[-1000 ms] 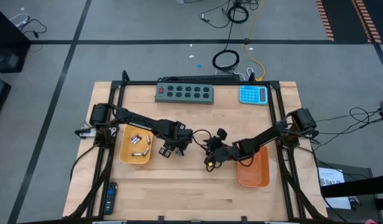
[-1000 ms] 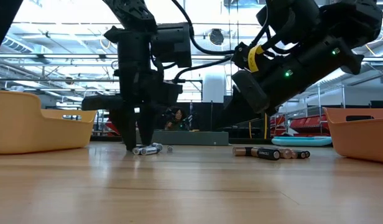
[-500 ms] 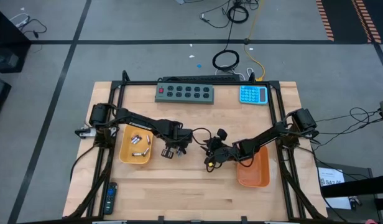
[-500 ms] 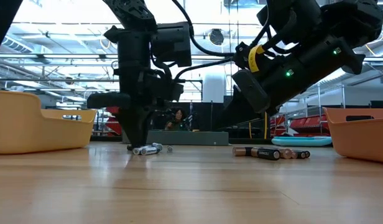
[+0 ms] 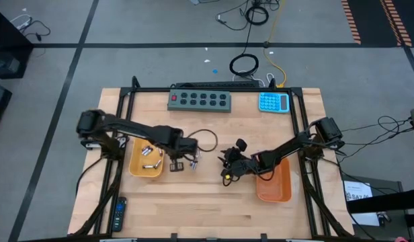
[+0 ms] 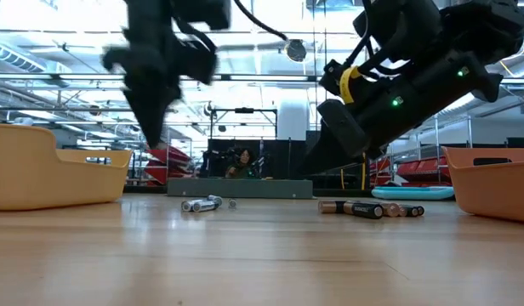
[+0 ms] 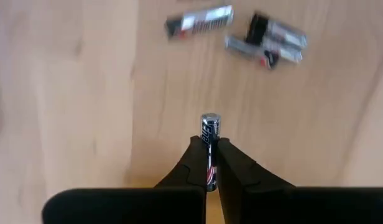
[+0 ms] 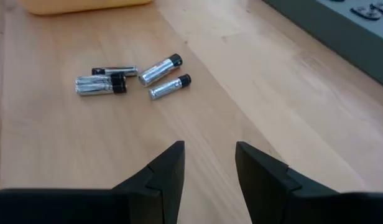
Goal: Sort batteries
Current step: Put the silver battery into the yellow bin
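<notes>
My left gripper point(image 7: 207, 144) is shut on one small dark battery point(image 7: 209, 127) and hangs above the table point(image 5: 214, 202), just right of the yellow tray point(image 5: 134, 168); it shows blurred in the low view point(image 6: 153, 136). Several silvery batteries point(image 7: 199, 22) lie on the wood below it point(image 6: 202, 204). More batteries point(image 5: 150, 153) lie in the yellow tray. My right gripper point(image 8: 207, 152) stands open and low near the table's middle point(image 5: 226, 167), nothing between its fingers, pointing at loose batteries point(image 8: 160, 70). Other batteries point(image 6: 357, 208) lie near it. My left gripper pinches the small battery's lower half point(image 7: 209, 155) between its two fingertips. The fingers come from above, pointing down, and the battery lies along them. Its free end point(image 7: 209, 118) sticks out past the fingertips, and it hangs clear of the table.
An orange tray point(image 5: 282, 191) sits at the right under the right arm. A grey button strip point(image 5: 199, 100) and a blue calculator point(image 5: 273, 102) lie at the far edge. A remote point(image 5: 119, 214) lies at the near left.
My left gripper, open astride the silvery batteries on the table, has shut on one battery. It has then risen, rolled about its own axis and gone toward the yellow tray, the battery lifted clear. The other batteries stay where they were.
</notes>
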`<state>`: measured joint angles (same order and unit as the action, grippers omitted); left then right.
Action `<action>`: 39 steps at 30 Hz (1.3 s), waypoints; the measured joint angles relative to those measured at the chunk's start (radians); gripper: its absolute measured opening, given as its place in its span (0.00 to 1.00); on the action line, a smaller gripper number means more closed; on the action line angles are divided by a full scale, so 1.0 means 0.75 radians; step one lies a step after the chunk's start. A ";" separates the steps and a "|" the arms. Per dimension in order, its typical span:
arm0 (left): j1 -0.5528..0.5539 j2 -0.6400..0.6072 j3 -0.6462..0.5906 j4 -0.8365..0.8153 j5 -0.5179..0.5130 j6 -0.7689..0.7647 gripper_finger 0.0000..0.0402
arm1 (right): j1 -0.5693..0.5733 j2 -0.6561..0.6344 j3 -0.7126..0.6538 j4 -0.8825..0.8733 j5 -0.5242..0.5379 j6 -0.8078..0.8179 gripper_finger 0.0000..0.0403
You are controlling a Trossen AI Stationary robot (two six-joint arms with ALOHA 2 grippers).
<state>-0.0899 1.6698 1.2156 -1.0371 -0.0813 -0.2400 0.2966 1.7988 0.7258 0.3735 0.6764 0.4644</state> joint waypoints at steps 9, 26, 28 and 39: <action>-0.094 -0.347 -0.293 -0.054 -0.016 -0.372 0.04 | 0.033 0.000 0.000 0.016 0.011 0.000 0.33; -0.093 -0.458 -0.488 -0.017 -0.034 -0.505 0.33 | 0.035 0.000 0.000 0.026 0.010 0.009 0.33; -0.093 -0.458 -0.488 -0.017 -0.037 -0.496 0.35 | 0.035 0.000 0.000 0.025 0.010 0.009 0.33; -0.092 -0.377 -0.308 0.190 -0.220 -0.149 0.36 | 0.035 0.000 0.000 0.040 0.005 0.009 0.33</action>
<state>-0.1589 1.3868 0.9844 -0.8949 -0.2464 -0.3515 0.3225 1.7987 0.7258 0.4037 0.6800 0.4709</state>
